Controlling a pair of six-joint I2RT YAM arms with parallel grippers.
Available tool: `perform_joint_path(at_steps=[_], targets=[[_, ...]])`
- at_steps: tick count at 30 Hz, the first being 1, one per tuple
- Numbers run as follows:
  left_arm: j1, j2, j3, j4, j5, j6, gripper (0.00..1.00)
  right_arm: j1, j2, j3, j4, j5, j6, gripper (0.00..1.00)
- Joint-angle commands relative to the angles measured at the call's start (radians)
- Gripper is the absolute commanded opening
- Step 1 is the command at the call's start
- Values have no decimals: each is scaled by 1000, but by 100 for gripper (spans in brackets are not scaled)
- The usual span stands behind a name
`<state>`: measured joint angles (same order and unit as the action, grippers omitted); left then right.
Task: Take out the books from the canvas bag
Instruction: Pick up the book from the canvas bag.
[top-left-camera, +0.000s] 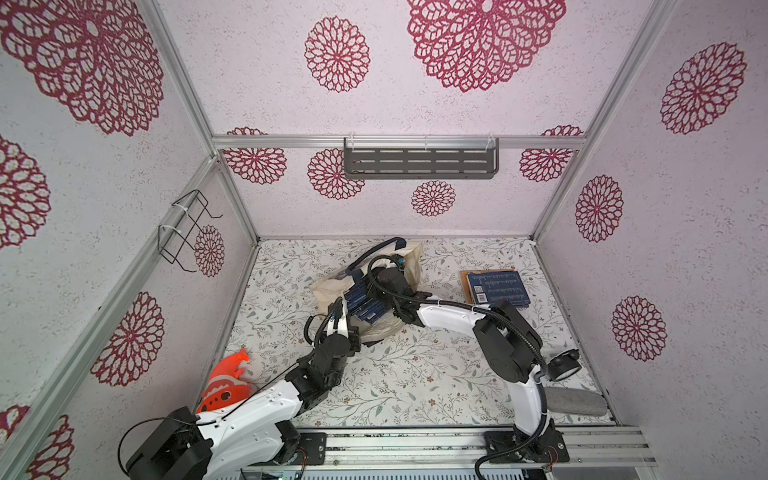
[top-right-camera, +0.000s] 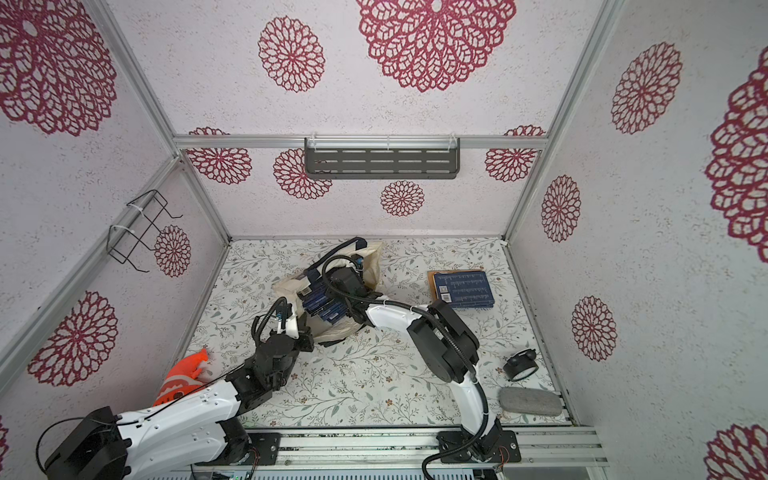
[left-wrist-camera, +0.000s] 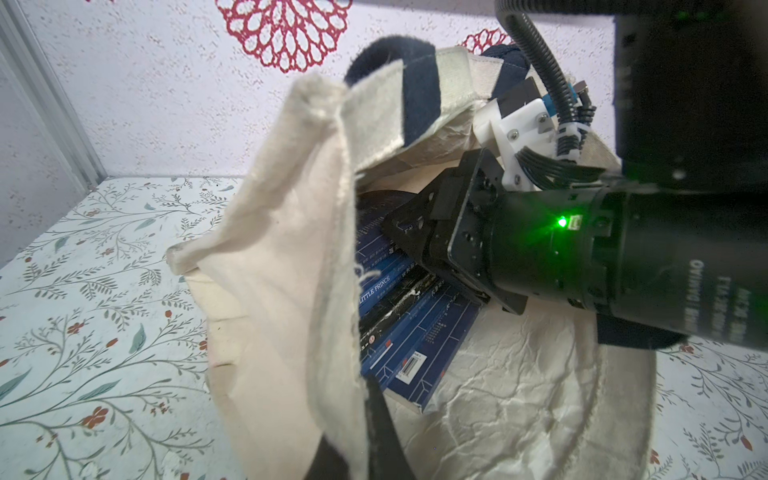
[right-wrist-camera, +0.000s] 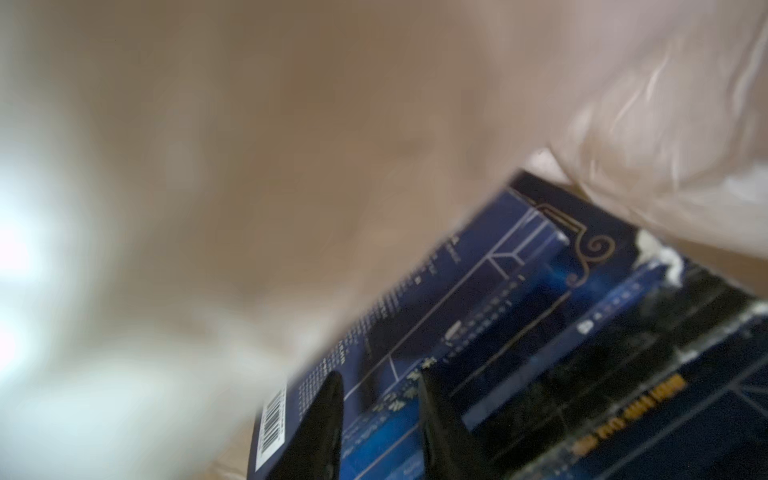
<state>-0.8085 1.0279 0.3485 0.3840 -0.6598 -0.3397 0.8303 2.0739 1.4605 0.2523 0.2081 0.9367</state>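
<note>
The left gripper (top-left-camera: 338, 309) is pressed together on the upper rim of the canvas bag (top-left-camera: 409, 259), holding its mouth open; inside, the dark blue paperbacks (top-left-camera: 365, 305) lie flat and fanned, long axis slanting from near left to far right. The right gripper (right-wrist-camera: 377, 374), the farther one, is inside the mouth, jaws part spread over a cover's barcode corner, no pinch showing; open room lies rightward, across bare table (top-left-camera: 395, 374) toward the stacked books (top-left-camera: 496, 286) outside.

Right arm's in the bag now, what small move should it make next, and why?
Probably close the right gripper on the blue book beneath it. Its fingers stand apart over the books inside the canvas bag, and the left gripper pinches the bag's rim, holding the mouth open.
</note>
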Motion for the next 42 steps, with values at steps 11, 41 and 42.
perform_joint_path(at_steps=[11,41,42], targets=[[-20,-10,1,47,38,22,0,-20,11,110,32,-3,-40,29],[-19,-5,4,42,2,5,0,-36,9,35,116,-78,51,1],[-19,-4,5,42,-2,0,0,-36,-18,3,131,-78,45,0]])
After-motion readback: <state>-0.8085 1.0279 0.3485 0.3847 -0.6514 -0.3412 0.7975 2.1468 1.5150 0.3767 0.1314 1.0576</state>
